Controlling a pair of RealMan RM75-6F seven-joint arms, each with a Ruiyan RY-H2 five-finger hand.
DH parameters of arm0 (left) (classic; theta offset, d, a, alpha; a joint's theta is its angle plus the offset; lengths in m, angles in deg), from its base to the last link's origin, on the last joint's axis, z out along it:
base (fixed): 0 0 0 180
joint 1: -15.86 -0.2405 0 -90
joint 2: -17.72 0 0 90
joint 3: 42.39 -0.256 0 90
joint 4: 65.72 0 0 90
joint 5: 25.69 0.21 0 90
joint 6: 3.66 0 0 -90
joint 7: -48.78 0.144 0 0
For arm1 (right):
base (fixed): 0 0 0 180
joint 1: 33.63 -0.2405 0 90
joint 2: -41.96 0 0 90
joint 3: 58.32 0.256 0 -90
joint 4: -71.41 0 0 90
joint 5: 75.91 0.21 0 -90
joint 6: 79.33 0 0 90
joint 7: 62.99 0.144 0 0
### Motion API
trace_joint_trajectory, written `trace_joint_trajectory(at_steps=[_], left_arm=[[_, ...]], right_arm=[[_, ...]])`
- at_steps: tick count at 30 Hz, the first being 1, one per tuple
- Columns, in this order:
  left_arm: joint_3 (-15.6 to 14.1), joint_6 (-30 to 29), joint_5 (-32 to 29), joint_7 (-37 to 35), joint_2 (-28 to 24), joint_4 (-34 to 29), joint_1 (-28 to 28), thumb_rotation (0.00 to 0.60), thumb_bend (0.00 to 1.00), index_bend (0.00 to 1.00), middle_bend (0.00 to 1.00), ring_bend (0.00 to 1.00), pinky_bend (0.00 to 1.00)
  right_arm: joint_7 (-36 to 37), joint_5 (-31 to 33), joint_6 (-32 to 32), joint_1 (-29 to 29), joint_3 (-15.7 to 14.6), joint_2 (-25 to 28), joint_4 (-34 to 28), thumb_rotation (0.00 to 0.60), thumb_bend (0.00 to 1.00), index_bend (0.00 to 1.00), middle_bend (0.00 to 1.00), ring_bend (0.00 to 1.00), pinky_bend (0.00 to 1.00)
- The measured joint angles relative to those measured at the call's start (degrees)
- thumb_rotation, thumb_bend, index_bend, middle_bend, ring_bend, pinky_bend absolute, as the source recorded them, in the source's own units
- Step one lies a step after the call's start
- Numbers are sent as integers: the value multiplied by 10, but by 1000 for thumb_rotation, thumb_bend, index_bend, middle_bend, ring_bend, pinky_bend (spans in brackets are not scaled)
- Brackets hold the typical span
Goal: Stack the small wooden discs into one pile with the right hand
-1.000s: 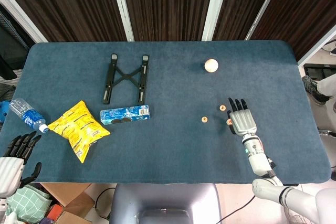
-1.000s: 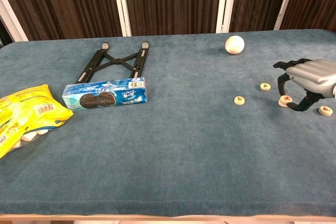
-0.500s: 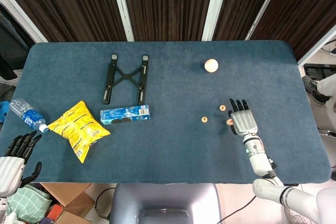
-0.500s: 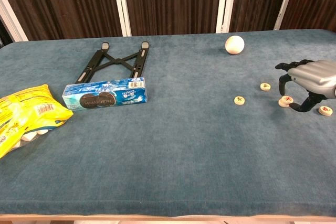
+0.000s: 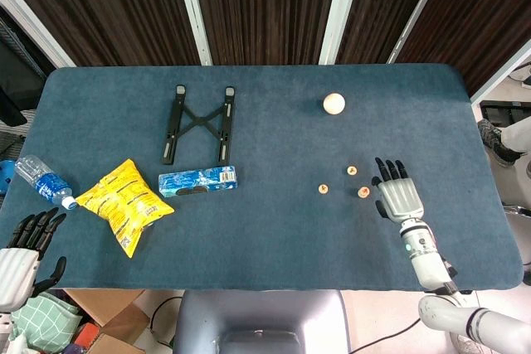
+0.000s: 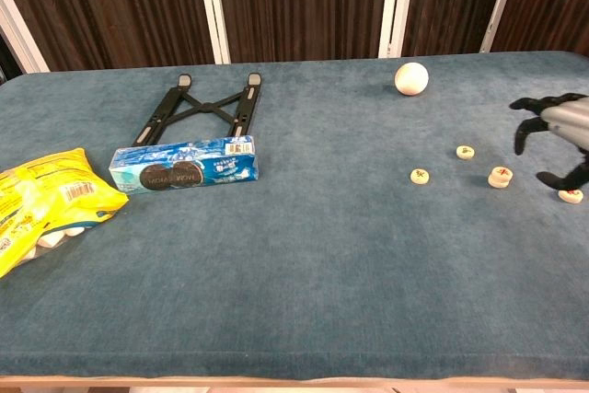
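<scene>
Several small wooden discs with red or dark green marks lie on the blue table cloth. In the chest view one disc (image 6: 420, 176) is leftmost, a second disc (image 6: 466, 152) lies farther back, a stack of two discs sits right of them, and a fifth disc (image 6: 571, 195) is at the right edge. The head view shows two discs (image 5: 323, 189) (image 5: 352, 170) (image 5: 363, 192) and the stack. My right hand (image 5: 398, 196) (image 6: 563, 140) hovers over the fifth disc, fingers arched and apart, holding nothing. My left hand (image 5: 21, 253) hangs off the table's front left, fingers spread and empty.
A white ball (image 5: 333, 104) lies behind the discs. A black folding stand (image 5: 199, 123), a blue cookie pack (image 5: 197, 179), a yellow snack bag (image 5: 126, 202) and a water bottle (image 5: 43, 179) occupy the left half. The table's right edge (image 5: 489, 163) is near my right hand.
My right hand has moved right, off the stack of two discs it was arched over, and now stands above the rightmost disc. The discs and the left hand have not moved.
</scene>
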Motion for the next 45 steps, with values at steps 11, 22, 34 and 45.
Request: trace_joint_trajectory(at_steps=[11,22,34,45], left_arm=[[-1,-1,3,3,1,-1,0,600,493,0,0,0,70],[-1,-2,3,2,1,0,-1,600,493,0,0,0,71],[-1,-1,1,1,0,0,-1,600,493,0,0,0,70],[1,2,-2,4,1,-1,0,600,493,0,0,0,70]], right_arm=[[49,-24,4,39,-35,20,34,600,518,451,42,0,0],[56,-11,-43,20,-21,-19,100,600,519,480,44,0,0],[55,-8,-55,15,-13,-41,130,600,518,583,41,0,0],[69,-17,-36,15,0,-35,109,600,518,633,43,0,0]])
